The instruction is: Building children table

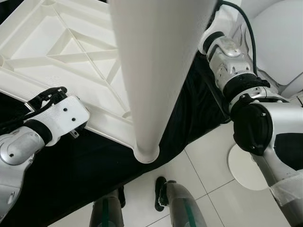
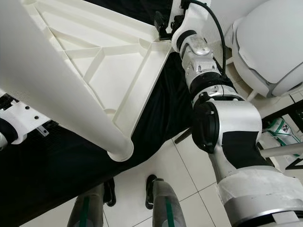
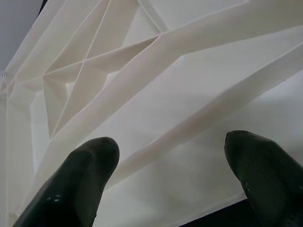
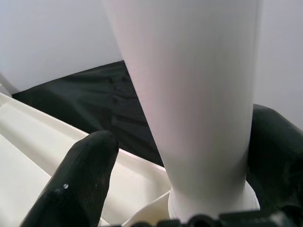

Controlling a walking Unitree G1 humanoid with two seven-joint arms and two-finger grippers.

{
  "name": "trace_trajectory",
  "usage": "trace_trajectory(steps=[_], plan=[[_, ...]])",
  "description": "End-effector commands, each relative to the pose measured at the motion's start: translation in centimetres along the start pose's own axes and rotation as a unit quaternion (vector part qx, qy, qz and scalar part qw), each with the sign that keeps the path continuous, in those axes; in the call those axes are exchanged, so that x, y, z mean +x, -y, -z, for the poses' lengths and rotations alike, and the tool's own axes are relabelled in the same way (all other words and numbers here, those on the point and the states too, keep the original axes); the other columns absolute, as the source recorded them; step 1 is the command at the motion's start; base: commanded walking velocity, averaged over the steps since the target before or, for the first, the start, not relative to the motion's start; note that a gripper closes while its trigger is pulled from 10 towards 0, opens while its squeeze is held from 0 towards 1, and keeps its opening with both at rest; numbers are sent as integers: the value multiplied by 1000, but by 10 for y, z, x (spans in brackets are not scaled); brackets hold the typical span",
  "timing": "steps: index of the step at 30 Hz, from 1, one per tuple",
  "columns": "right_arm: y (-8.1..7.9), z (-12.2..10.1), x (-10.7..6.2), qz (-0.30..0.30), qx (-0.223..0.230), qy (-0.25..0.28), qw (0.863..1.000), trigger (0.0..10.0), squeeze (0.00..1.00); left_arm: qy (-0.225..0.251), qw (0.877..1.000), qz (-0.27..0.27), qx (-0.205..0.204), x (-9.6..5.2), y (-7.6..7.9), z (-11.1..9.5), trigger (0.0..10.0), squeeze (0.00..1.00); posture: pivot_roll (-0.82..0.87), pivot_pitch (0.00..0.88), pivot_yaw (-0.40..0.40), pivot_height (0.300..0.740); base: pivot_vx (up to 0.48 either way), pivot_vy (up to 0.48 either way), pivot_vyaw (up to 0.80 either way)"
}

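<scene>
A white plastic table top (image 1: 71, 56) lies upside down on a black cloth (image 1: 85, 165), its ribbed underside facing up. One white leg (image 1: 151, 71) stands in the near corner socket and rises toward my head. My left gripper (image 3: 173, 175) is open at the top's left rim (image 1: 47, 97), fingers spread over the ribs. My right gripper (image 2: 165, 21) is at the far right corner. There a second white leg (image 4: 199, 94) stands in its socket between the open fingers (image 4: 85, 179), with a gap on one side.
A large rounded white seat shell (image 2: 270, 42) stands close on the right. A white round disc (image 1: 244, 168) lies on the tiled floor by my right arm. My own legs and feet (image 1: 163, 194) stand at the cloth's near edge.
</scene>
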State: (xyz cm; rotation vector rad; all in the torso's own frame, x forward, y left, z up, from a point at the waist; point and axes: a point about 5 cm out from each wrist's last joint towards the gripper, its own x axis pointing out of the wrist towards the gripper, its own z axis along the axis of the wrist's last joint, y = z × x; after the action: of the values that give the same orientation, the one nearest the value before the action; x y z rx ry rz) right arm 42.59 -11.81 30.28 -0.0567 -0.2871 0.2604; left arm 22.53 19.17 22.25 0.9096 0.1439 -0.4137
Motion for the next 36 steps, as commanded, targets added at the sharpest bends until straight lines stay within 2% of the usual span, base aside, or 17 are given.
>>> trace_trajectory(steps=[1, 5, 6, 10, 12, 15, 17, 19, 20, 21, 22, 24, 25, 31, 33, 35, 36], plan=[[-16, -6, 3, -31, 0, 29, 999, 10000, 0, -39, 997, 48, -38, 12, 13, 19, 10000, 0, 168, 252, -61, 740, 0, 0, 0], [-6, 3, -3, -13, -16, 30, 999, 10000, 0, -28, 998, 12, -58, 15, 1, 17, 10000, 0, 156, 237, -63, 740, 0, 0, 0], [1, 12, -8, -1, -19, 26, 999, 10000, 0, -21, 997, -12, -68, 18, -7, 16, 10000, 0, 152, 229, -60, 740, 0, 0, 0], [3, 16, -10, 6, -21, 24, 999, 10000, 0, -21, 997, -19, -70, 19, -10, 16, 10000, 0, 152, 227, -61, 740, 0, 0, 0], [12, 25, -16, 15, -16, 16, 1000, 10000, 0, -24, 996, -40, -70, 24, -19, 18, 10000, 0, 150, 212, -44, 740, 0, 0, 0], [12, 25, -16, 15, -16, 16, 1000, 10000, 0, -24, 996, -40, -70, 24, -19, 18, 10000, 0, 150, 212, -44, 740, 0, 0, 0], [29, 23, -21, 52, -5, 31, 998, 10000, 0, -22, 996, -56, -71, 27, -26, 19, 10000, 0, 158, 200, -36, 740, 0, 0, 0], [29, 23, -21, 52, -5, 31, 998, 10000, 0, -22, 996, -56, -71, 27, -26, 19, 10000, 0, 158, 200, -36, 740, 0, 0, 0], [40, 20, -25, 86, -6, 45, 995, 10000, 0, -23, 995, -65, -75, 27, -29, 21, 10000, 0, 160, 196, -36, 740, 0, 0, 0], [40, 20, -25, 86, -6, 45, 995, 10000, 0, -23, 995, -65, -75, 27, -29, 21, 10000, 0, 160, 196, -36, 740, 0, 0, 0], [50, 21, -29, 122, -8, 54, 991, 10000, 0, -24, 994, -70, -78, 27, -30, 22, 10000, 0, 166, 188, -36, 740, 0, 0, 0], [50, 21, -29, 122, -8, 54, 991, 10000, 0, -24, 994, -70, -78, 27, -30, 22, 10000, 0, 166, 188, -36, 740, 0, 0, 0], [55, 25, -35, 144, -9, 61, 988, 10000, 0, -25, 993, -75, -85, 26, -30, 24, 10000, 0, 170, 182, -38, 740, 0, 0, 0], [51, 46, -48, 158, 8, 66, 985, 10000, 0, -33, 992, -91, -87, 26, -33, 29, 10000, 0, 178, 158, -48, 740, 0, 0, 0], [43, 62, -56, 158, 20, 61, 985, 10000, 0, -34, 990, -101, -90, 27, -34, 33, 10000, 0, 176, 143, -50, 740, 0, 0, 0], [39, 67, -60, 151, 14, 61, 987, 10000, 0, -35, 990, -103, -91, 27, -34, 34, 10000, 0, 172, 133, -50, 740, 0, 0, 0], [31, 79, -71, 133, 12, 59, 989, 10000, 0, -37, 989, -102, -98, 25, -31, 38, 10000, 0, 165, 122, -51, 740, 0, 0, 0]])
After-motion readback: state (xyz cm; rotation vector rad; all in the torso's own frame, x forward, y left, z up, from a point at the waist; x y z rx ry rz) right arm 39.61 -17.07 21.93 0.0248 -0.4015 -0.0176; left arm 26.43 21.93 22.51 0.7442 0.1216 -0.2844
